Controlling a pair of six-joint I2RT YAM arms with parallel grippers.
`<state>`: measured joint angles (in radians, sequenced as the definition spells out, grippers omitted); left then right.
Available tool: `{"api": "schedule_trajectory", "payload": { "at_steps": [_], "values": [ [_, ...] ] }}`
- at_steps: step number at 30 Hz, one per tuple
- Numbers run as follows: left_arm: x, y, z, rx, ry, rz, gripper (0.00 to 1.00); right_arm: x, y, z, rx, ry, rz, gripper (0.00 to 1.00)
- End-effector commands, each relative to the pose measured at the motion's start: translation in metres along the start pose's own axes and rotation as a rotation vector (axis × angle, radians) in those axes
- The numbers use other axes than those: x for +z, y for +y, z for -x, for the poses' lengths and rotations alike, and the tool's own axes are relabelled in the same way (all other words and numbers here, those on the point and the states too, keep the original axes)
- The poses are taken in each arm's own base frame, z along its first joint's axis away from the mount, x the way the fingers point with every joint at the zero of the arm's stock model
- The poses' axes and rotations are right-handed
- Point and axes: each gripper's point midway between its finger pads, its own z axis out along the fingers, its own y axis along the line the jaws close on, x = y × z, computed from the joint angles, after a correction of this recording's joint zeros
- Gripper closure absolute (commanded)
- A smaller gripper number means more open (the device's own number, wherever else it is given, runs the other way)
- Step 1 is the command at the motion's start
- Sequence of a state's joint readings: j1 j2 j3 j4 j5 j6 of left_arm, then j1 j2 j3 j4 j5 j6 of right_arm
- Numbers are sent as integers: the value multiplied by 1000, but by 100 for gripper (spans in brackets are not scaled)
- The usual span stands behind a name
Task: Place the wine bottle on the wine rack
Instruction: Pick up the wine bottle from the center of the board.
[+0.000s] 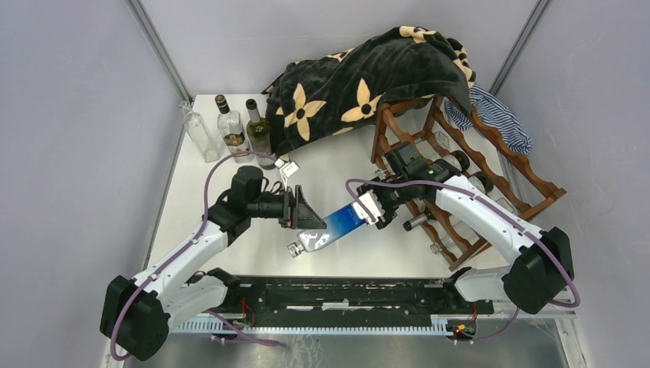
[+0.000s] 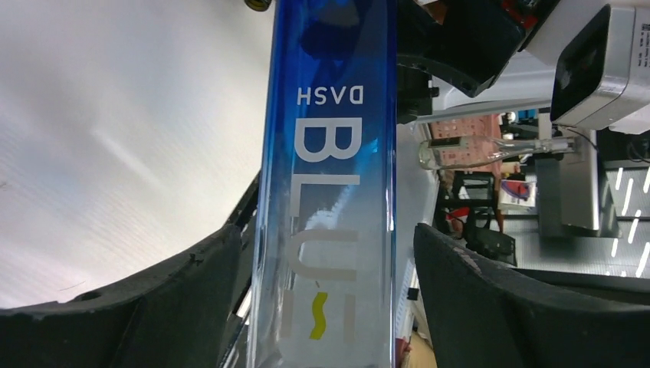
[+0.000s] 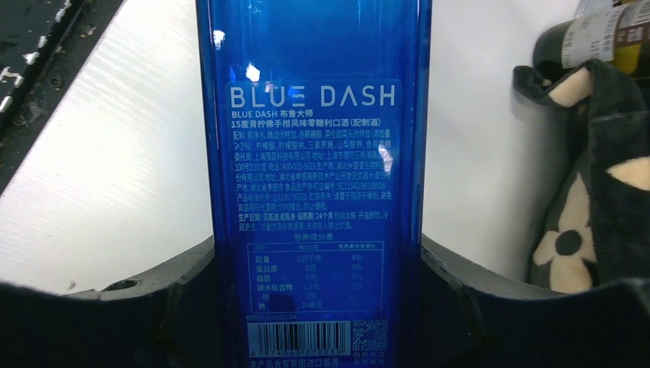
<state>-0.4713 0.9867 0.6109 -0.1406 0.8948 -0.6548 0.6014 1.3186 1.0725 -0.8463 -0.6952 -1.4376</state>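
While held, bottle [image 1: 345, 220] between left jaws

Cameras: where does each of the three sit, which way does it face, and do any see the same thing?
Top external: fixed above and behind the robot, facing down at the table, wine rack and blue bottle; left arm and right arm show whole.
Left wrist: on the left arm, facing along the left end effector, its open fingers either side of the bottle.
Right wrist: on the right arm, facing along the right end effector, clamped on the bottle.
Shared: both wrist views show that bottle, from opposite sides.
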Motion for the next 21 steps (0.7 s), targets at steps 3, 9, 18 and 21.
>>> {"api": "schedule_trajectory", "payload": {
  "at_steps": [3, 9, 18, 21],
  "values": [
    [5, -22, -6, -24, 37, -126, 18, -25, -65, 40, -155, -81, -179, 100],
    [14, -33, -16, -23, 87, -169, 29, -25, -70, 36, -159, -58, -189, 100],
    [17, -34, -14, -5, 113, -172, 90, -29, -66, 30, -165, -14, -189, 100],
    [16, -38, -11, 10, 105, -182, 98, -30, -68, 28, -123, -2, -207, 88]
  ]
}}
